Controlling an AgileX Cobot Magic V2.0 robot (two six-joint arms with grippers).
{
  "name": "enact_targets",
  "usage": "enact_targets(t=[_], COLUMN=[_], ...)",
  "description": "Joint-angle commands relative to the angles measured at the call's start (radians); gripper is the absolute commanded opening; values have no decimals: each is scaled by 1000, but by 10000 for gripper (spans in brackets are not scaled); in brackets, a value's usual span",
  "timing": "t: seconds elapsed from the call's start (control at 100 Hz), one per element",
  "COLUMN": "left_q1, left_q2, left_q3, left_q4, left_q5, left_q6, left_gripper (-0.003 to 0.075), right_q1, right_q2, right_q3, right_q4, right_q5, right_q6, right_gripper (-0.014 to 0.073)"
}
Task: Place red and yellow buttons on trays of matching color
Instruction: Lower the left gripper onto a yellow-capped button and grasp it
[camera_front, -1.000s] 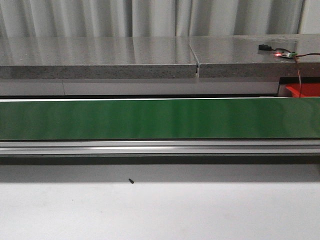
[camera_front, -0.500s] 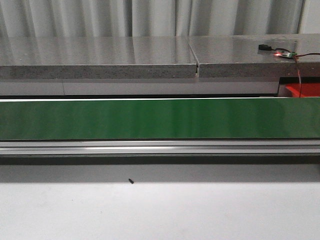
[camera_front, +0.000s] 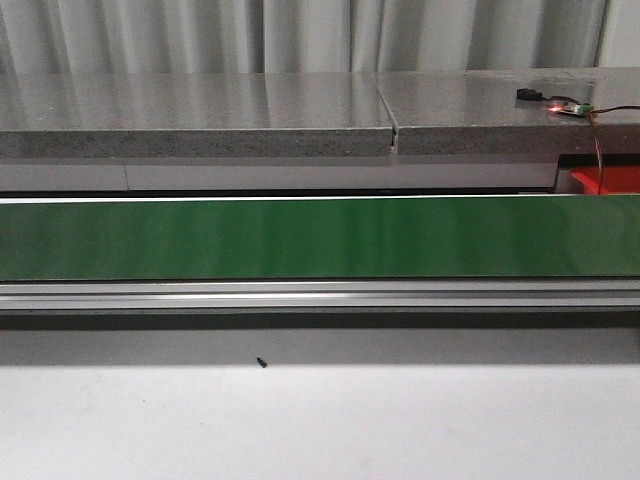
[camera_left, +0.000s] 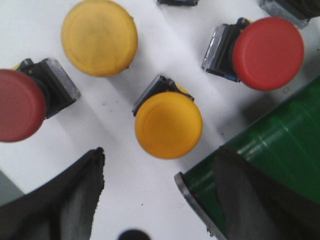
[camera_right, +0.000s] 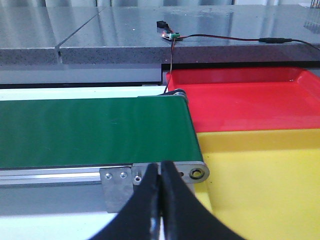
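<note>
In the left wrist view, two yellow buttons (camera_left: 168, 125) (camera_left: 99, 37) and two red buttons (camera_left: 268, 53) (camera_left: 19, 105) lie on the white table. My left gripper (camera_left: 160, 155) hangs open just above the nearer yellow button, touching nothing. One of its fingers is over the end of the green belt (camera_left: 270, 145). The right wrist view shows the red tray (camera_right: 250, 100) and, nearer, a yellow tray (camera_right: 260, 185), both past the belt's end. My right gripper (camera_right: 160, 167) is shut and empty in front of the belt's roller bracket. The front view shows only a corner of the red tray (camera_front: 605, 180).
The long green belt (camera_front: 320, 238) runs across the table on a metal rail. Behind it stands a grey stone shelf (camera_front: 200, 110) carrying a small circuit board with a lit red light (camera_front: 565, 106) and a cable. A black speck (camera_front: 262, 362) lies on the white table.
</note>
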Motion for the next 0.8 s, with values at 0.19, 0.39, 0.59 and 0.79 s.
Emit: enact_targets(t=[0.19,0.39,0.59,0.79], left_q1=[1,1,1,1], left_q2=[11,69,78,78], left_q3=[-23,-23,-23,-23], left_q4=[0,-4,-7,-21], left_q5=[-113,-124,-151,-143], left_q6=[-14,-14,-14,-14], left_gripper=[442,442,404,208], right_q1=[0,0,0,0], right_q2=[-21,-21,-21,-21], right_q3=[-13,-13,-13,-13], right_q4=[-1,-1,-1,-1], right_q5=[-80,-80,-80,-80], right_q6=[-5,-5,-5,-5], right_gripper=[-67,-67,-67,-67])
